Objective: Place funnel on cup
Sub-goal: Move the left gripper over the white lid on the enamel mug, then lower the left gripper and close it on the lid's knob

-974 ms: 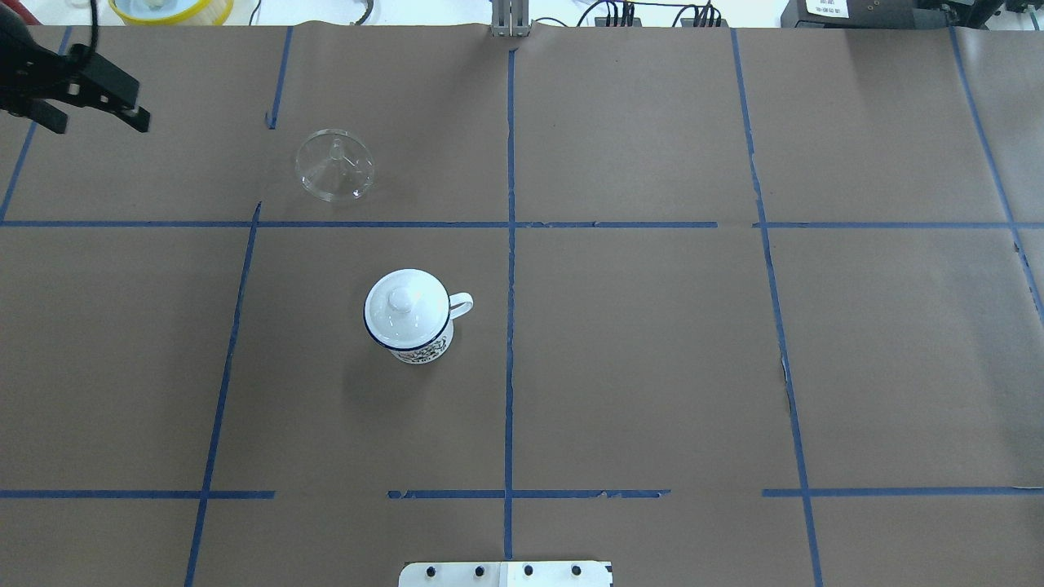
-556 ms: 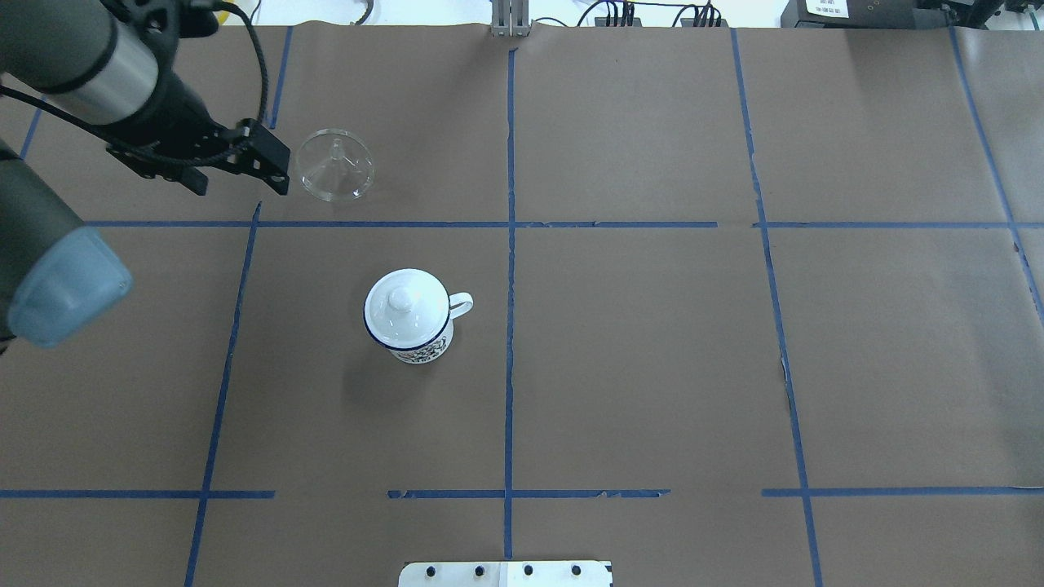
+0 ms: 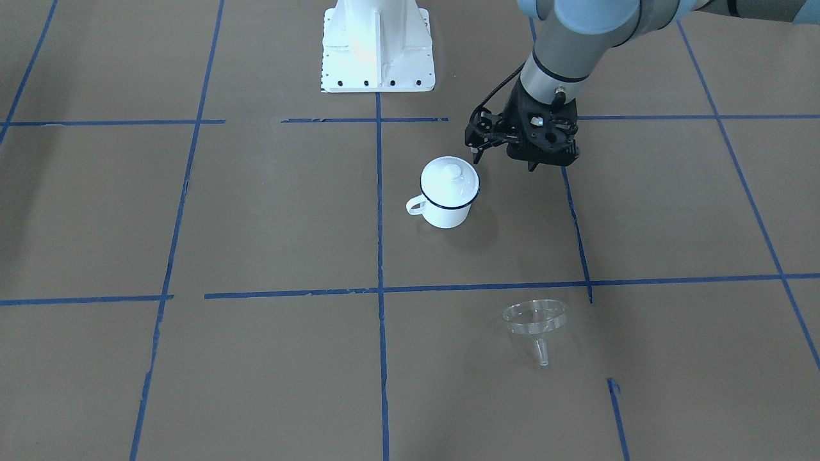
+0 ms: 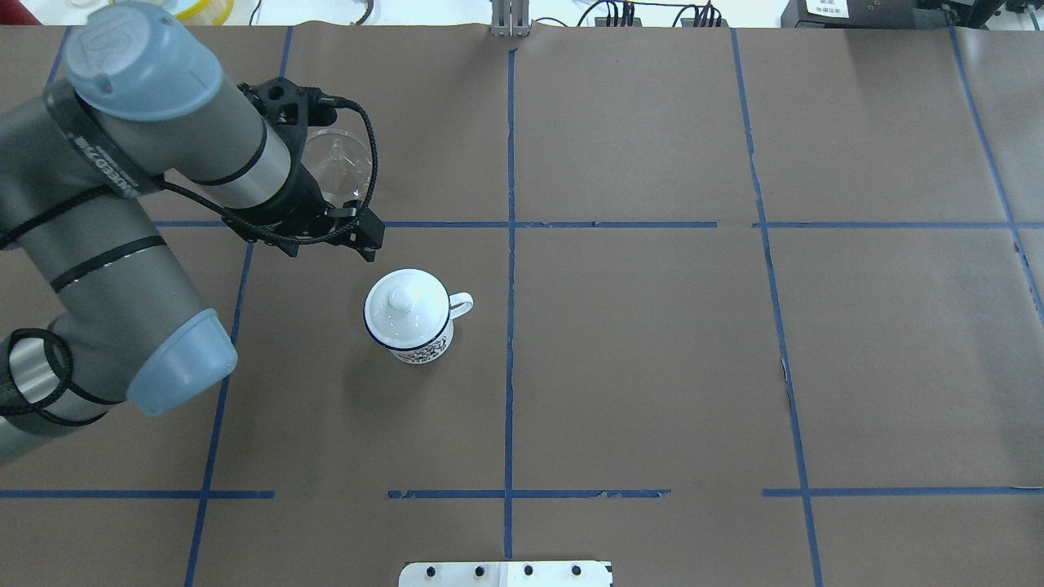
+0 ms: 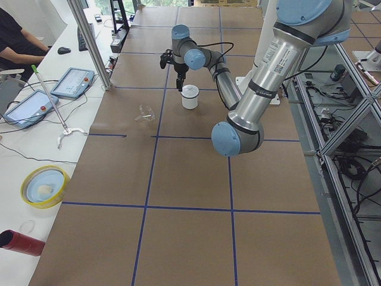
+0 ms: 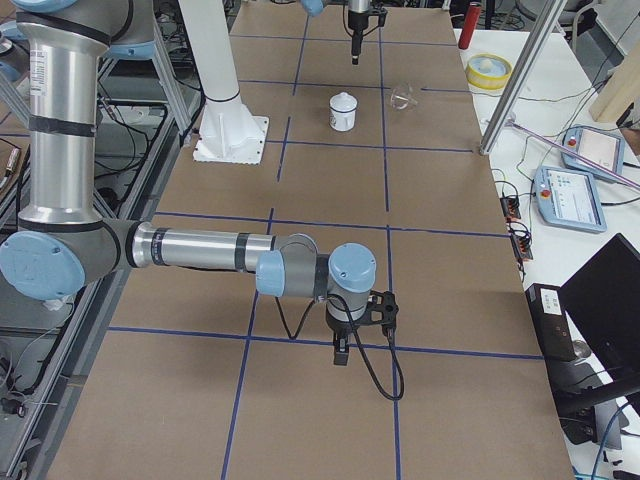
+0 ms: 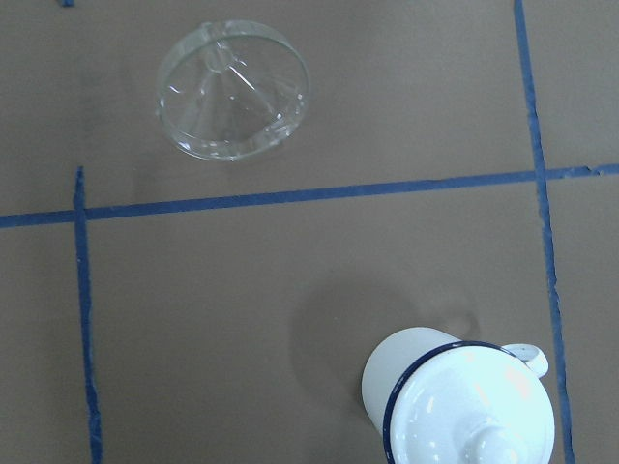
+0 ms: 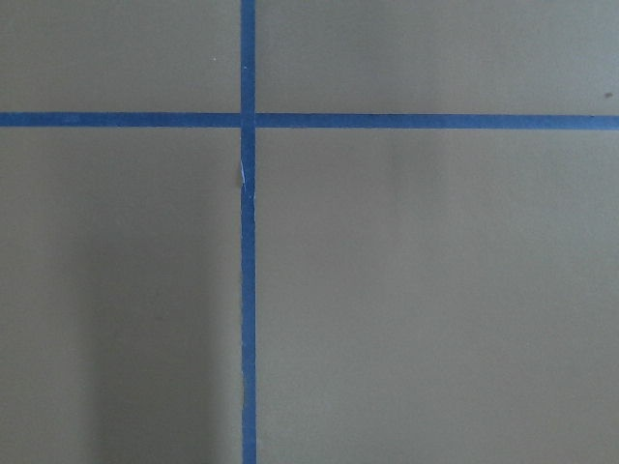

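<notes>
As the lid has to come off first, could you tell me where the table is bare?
Bare paper lies beyond the centre tape line on the cup's handle side. Crowded: between cup and funnel, where the left gripper hovers.

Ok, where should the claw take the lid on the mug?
By the small knob at the lid's centre, coming straight down from above. The dome around it is smooth and sloping, the knob is its only raised part, and the cup stands upright.

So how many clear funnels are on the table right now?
1. The small clear transparent funnel lies on the brown paper-covered table, farther from the robot than the lidded white enamel mug, touching nothing. I see no other; nothing seems to hide one.
</notes>
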Available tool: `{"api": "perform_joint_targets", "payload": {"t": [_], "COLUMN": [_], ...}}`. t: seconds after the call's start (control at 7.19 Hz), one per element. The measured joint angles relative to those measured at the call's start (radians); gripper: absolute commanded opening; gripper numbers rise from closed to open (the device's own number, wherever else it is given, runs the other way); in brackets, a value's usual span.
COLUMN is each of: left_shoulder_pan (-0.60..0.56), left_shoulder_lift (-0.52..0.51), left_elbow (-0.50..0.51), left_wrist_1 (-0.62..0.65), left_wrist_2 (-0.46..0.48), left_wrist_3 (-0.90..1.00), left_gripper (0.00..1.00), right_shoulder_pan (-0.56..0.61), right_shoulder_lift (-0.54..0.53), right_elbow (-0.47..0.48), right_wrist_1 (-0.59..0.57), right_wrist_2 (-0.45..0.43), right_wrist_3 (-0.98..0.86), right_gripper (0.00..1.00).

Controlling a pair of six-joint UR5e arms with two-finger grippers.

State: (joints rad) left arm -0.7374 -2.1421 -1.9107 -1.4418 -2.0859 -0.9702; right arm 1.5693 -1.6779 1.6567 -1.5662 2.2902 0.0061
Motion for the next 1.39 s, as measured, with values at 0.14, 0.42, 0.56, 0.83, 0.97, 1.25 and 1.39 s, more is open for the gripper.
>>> {"api": "perform_joint_targets", "payload": {"t": [0.14,0.42,0.56,0.83,0.97,1.25,1.39], "left_shoulder_pan": [0.022,0.050,0.063,0.083,0.090,0.098,0.099], "left_shoulder_lift": [-0.029,-0.056,-0.059,-0.060,-0.061,-0.070,-0.077], "left_elbow": [0.034,0.065,0.074,0.087,0.092,0.109,0.117], "left_wrist_1": [-0.008,-0.011,-0.012,-0.011,-0.011,-0.013,-0.014], "left_wrist_2": [0.024,0.042,0.044,0.045,0.045,0.043,0.043], "left_wrist_3": [-0.026,-0.043,-0.047,-0.050,-0.051,-0.051,-0.051], "left_gripper": [1.00,0.91,0.85,0.77,0.74,0.69,0.67], "right_shoulder_pan": [0.000,0.000,0.000,0.000,0.000,0.000,0.000], "right_shoulder_lift": [0.000,0.000,0.000,0.000,0.000,0.000,0.001], "right_elbow": [0.000,0.000,0.000,0.000,0.000,0.000,0.000], "right_wrist_1": [0.000,0.000,0.000,0.000,0.000,0.000,0.000], "right_wrist_2": [0.000,0.000,0.000,0.000,0.000,0.000,0.000], "right_wrist_3": [0.000,0.000,0.000,0.000,0.000,0.000,0.000], "right_gripper": [1.00,1.00,1.00,1.00,1.00,1.00,1.00]}}
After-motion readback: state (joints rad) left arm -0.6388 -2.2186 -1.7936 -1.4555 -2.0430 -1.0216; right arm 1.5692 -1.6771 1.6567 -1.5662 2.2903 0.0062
